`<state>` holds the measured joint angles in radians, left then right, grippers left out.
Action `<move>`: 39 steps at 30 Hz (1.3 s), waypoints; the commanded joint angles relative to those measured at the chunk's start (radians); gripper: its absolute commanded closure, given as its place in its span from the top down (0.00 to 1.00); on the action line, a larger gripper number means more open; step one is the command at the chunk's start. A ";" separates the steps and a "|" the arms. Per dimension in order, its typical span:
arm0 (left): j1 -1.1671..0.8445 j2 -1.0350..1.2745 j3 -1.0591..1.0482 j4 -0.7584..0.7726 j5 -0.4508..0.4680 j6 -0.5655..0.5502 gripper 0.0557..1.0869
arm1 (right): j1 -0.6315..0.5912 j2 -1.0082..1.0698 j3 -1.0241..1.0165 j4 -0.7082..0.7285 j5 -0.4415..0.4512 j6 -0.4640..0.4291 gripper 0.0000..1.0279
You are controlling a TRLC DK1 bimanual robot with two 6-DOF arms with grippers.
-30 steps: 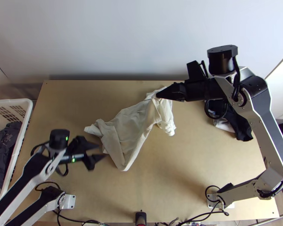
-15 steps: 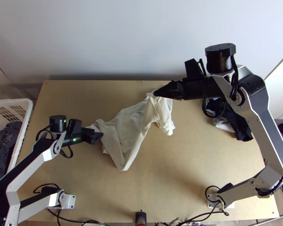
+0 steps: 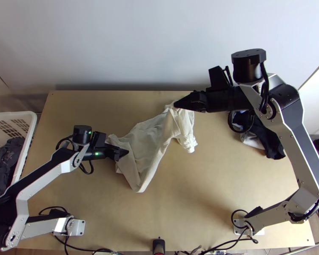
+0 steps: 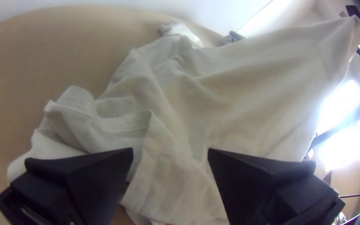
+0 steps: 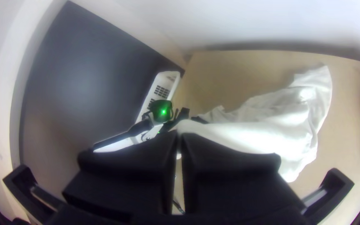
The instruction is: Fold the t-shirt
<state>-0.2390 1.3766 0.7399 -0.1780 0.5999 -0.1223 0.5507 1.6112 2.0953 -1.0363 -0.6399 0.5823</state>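
T-shirt (image 3: 146,140), rumpled, likely needs spreading: right jaws pinch its raised far part; my wide-open left jaws should next grip its left side.

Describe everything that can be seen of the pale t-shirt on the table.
The t-shirt is off-white, of thin, soft-looking cloth, with an edge band showing. It lies bunched and creased on the wooden table, partly raised where the right gripper pinches it. The left gripper is open at its other end; whether it touches the cloth, I cannot tell.
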 commanded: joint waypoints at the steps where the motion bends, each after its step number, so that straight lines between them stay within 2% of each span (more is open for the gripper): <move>1: -0.008 0.075 0.006 0.006 -0.008 0.046 0.85 | 0.000 0.000 0.008 0.001 0.003 0.004 0.03; 8: -0.008 0.098 0.015 0.032 -0.017 0.044 0.85 | 0.008 0.015 0.026 0.001 0.005 0.007 0.03; 11: -0.006 0.081 0.024 0.061 -0.017 -0.007 0.84 | 0.006 0.016 0.028 0.001 0.008 0.007 0.03; 12: -0.006 0.081 0.030 0.077 -0.017 -0.040 0.78 | 0.005 0.016 0.028 0.001 0.009 0.005 0.03; 13: -0.006 0.081 0.039 0.077 -0.017 -0.056 0.59 | 0.003 0.016 0.028 0.001 0.009 0.005 0.03; 15: -0.006 0.090 0.047 0.140 -0.026 -0.100 0.02 | 0.002 0.018 0.023 0.001 0.009 0.002 0.03; 23: 0.004 0.022 0.021 0.118 -0.015 -0.120 0.04 | -0.003 0.019 0.020 0.001 0.011 -0.007 0.03; 30: -0.022 -0.005 -0.007 0.026 -0.011 -0.040 0.05 | -0.005 0.010 0.020 -0.001 0.013 -0.009 0.03; 31: -0.023 -0.008 -0.008 0.009 -0.009 -0.028 0.09 | -0.008 0.007 0.020 -0.001 0.013 -0.010 0.03; 34: -0.026 -0.031 -0.016 -0.029 -0.005 0.009 0.39 | -0.011 0.004 0.020 -0.010 0.013 -0.015 0.03; 35: -0.031 -0.039 -0.022 -0.031 -0.003 0.015 0.46 | -0.011 0.003 0.019 -0.011 0.013 -0.015 0.03; 39: -0.028 -0.033 -0.025 -0.009 -0.005 0.019 0.48 | -0.009 -0.007 0.019 -0.013 0.013 -0.013 0.03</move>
<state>-0.2634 1.3560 0.7273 -0.1772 0.5919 -0.1310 0.5423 1.6169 2.1147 -1.0420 -0.6285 0.5713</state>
